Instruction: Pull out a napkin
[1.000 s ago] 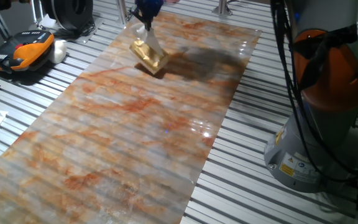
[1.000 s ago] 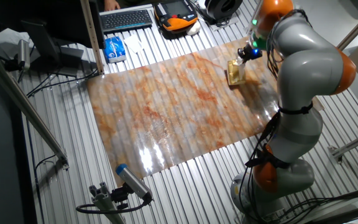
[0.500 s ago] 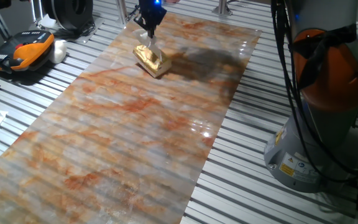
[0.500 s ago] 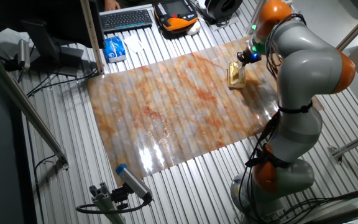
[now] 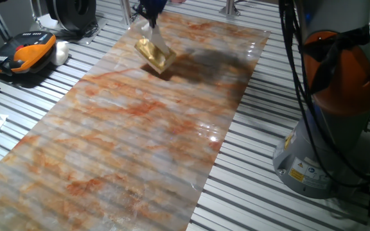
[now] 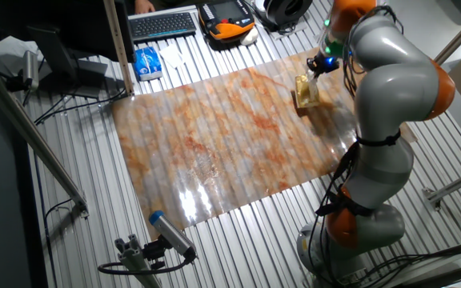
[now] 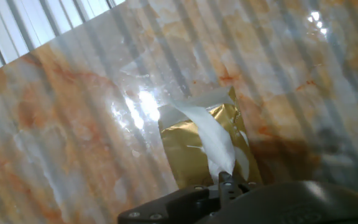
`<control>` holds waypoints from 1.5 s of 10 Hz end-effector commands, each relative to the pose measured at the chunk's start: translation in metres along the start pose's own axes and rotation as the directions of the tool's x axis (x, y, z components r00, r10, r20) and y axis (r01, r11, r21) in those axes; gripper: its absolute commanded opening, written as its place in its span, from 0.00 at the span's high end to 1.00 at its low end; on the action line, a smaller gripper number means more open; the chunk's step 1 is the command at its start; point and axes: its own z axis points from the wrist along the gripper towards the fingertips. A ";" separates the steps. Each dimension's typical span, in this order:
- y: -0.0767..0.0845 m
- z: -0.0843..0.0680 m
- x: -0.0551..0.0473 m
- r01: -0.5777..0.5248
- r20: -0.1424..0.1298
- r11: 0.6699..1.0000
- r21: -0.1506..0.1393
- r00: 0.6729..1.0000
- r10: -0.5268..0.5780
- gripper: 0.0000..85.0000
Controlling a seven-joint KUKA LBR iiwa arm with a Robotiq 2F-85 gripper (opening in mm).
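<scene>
Napkin [image 7: 210, 140] stretches below our gripper [image 7: 227, 182], pinched shut; we should lift straight, but gold box [image 7: 188, 152] has lifted too.

We see a slatted metal counter [image 6: 78, 232] carrying a glossy orange-and-grey marbled mat [image 6: 230, 136]; a small gold napkin box [image 5: 154, 56] hangs above the mat's far end

- Both fixed views are evenly bright; overhead light leaves white glare on the glossy marbled mat [image 6: 214, 136].
- The arm [image 5: 339, 70] casts a soft dark shadow beside the gold box [image 5: 154, 54].
- The hand view is soft, with a blown-out hotspot and the claw [image 7: 225, 180] blurred.
</scene>
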 end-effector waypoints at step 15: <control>0.002 0.031 0.008 0.016 0.060 1.000 -0.010 0.998 -0.015 1.00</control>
